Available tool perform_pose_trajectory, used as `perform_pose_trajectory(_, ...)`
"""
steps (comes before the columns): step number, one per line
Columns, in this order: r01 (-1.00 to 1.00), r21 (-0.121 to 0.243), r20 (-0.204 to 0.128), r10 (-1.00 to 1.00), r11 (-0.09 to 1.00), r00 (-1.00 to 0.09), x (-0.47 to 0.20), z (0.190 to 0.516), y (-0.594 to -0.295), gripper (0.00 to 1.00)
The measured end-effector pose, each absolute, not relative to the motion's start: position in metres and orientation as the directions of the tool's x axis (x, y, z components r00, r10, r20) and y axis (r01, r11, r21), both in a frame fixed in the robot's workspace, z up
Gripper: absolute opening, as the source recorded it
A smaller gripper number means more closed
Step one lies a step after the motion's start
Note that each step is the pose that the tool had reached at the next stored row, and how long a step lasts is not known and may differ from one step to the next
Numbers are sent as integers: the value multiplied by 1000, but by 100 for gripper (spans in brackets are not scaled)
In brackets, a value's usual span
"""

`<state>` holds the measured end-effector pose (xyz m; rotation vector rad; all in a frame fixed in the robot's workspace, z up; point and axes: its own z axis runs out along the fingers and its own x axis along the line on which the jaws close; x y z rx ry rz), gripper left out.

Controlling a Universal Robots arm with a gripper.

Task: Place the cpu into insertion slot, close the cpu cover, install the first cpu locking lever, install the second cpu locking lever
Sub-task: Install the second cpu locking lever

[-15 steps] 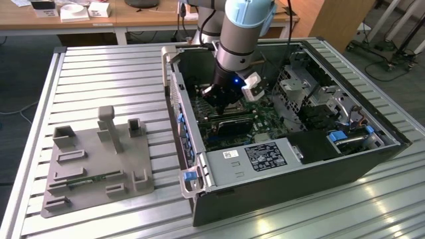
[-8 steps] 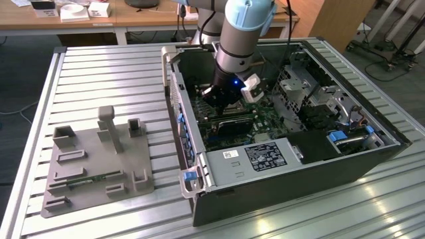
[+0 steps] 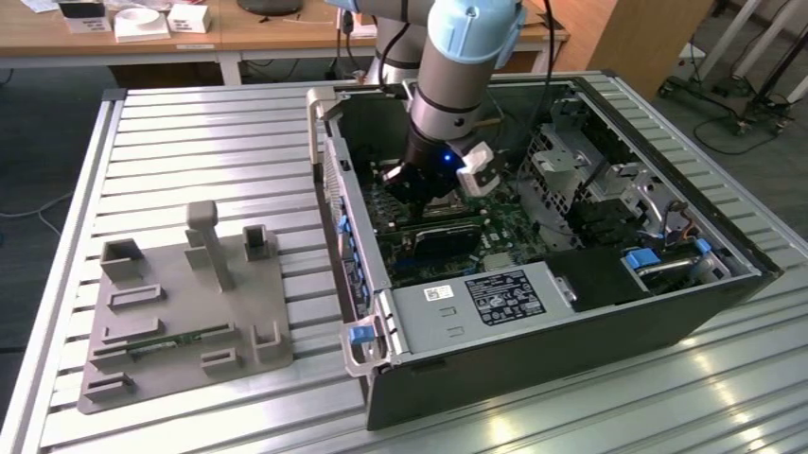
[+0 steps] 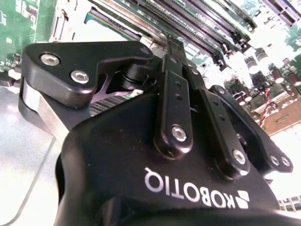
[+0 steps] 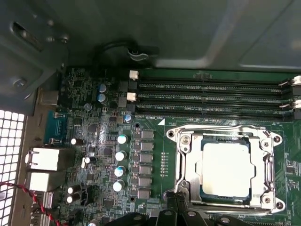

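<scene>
The arm has the hand (image 3: 423,189) lowered into the open computer case (image 3: 531,312), which lies on the slatted tabletop (image 3: 202,142) right of centre in the exterior view. In the first wrist view the cpu (image 5: 225,169) sits flat in the insertion slot (image 5: 195,200) at the lower right of the frame, its pale metal top showing through the square opening of the cpu cover (image 5: 188,162), which lies down over it. Placing the chip and closing the cover therefore appear done. Judged from this, the step in hand is the locking levers. Thin metal rods run along the edges of the cover frame, but whether either lever is already latched cannot be told from these pictures. The black links of the hand stand at the bottom edge of the first wrist view, just beside the near edge of the socket frame. In the second wrist view the hand's fingers (image 4: 175,56) appear drawn close together at the corner of the cpu socket frame, with nothing seen between them, so the hand reads as narrow and empty. The next move would call for a fine contact on a slim lever close to the board, pressed down and tucked under its catch without scraping the neighbouring capacitors (image 5: 121,155). A grey fixture block (image 3: 177,312) lies on the tabletop at the lower left of the exterior view.
</scene>
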<state>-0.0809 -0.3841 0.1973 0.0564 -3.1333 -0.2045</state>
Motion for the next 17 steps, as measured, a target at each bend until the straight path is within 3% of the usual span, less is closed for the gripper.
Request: perform_pose_trajectory(17,-36,132,0,-36,991,-999,-81,195,-379,10)
